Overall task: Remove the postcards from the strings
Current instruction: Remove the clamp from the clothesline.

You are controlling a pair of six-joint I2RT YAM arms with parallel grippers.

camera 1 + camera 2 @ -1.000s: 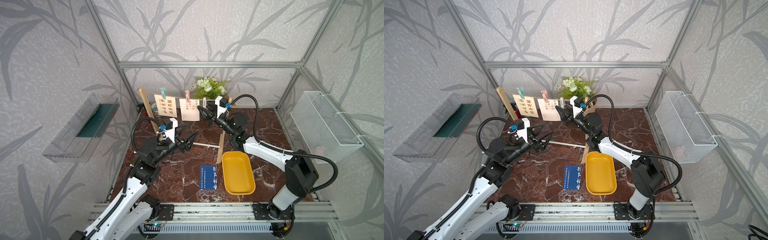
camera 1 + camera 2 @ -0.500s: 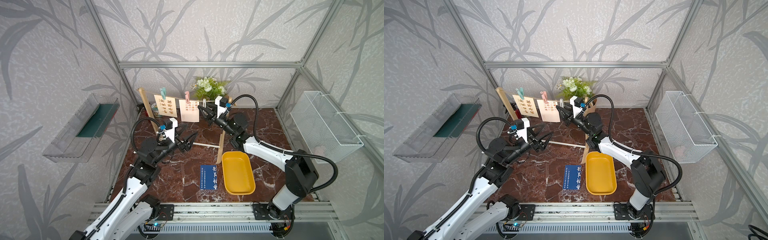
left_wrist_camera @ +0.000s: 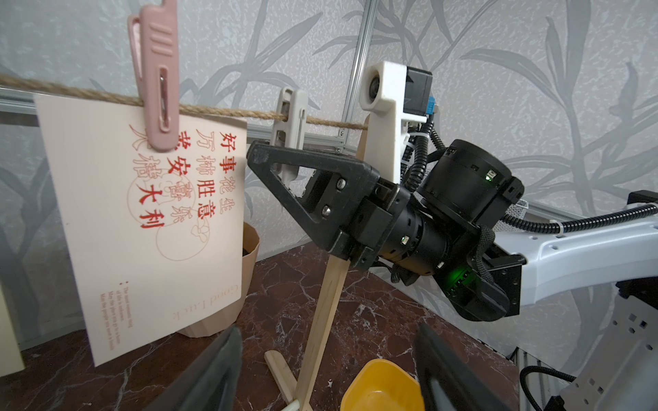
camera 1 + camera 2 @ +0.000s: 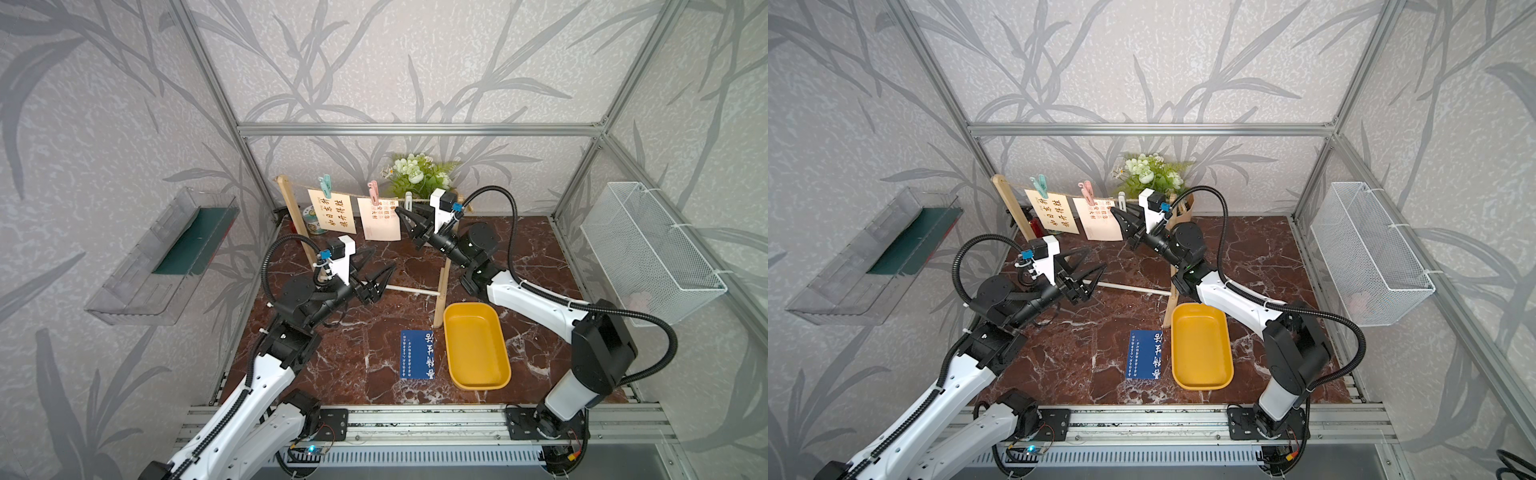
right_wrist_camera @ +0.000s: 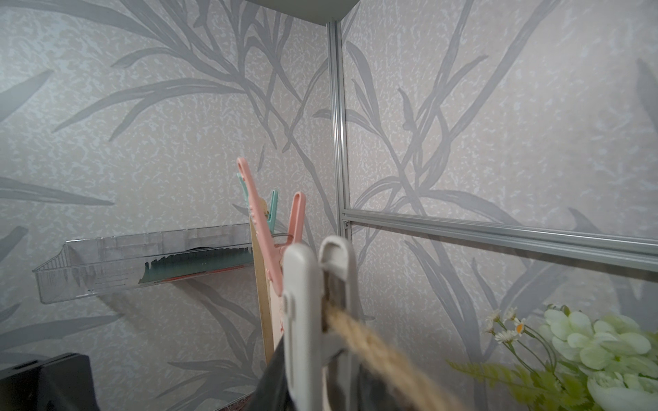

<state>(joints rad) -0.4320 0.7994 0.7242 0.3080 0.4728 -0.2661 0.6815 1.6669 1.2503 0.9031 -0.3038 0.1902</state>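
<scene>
Blue rectangular postcard with white text (image 4: 417, 354) is off, lying flat on the dark red marble tabletop (image 4: 365, 332). Both cream paper postcards hang from the thin tan twine string (image 3: 228, 114): the big-calligraphy one (image 4: 332, 211) and the orange-text one (image 3: 149, 220) under a pink plastic clothespin (image 3: 156, 78). The right gripper (image 4: 407, 224) has its jaws either side of an empty white clothespin (image 5: 302, 320); can't tell if they're pinching it. The left gripper (image 4: 1096, 258) jaws gape, empty. Next, imo: squeeze the pink pin and catch that card.

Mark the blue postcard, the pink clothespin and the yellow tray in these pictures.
blue postcard (image 4: 417, 354), a top view, middle of its face.
pink clothespin (image 3: 156, 42), left wrist view, its ribbed upper half.
yellow tray (image 4: 473, 345), a top view, its bare floor.
</scene>
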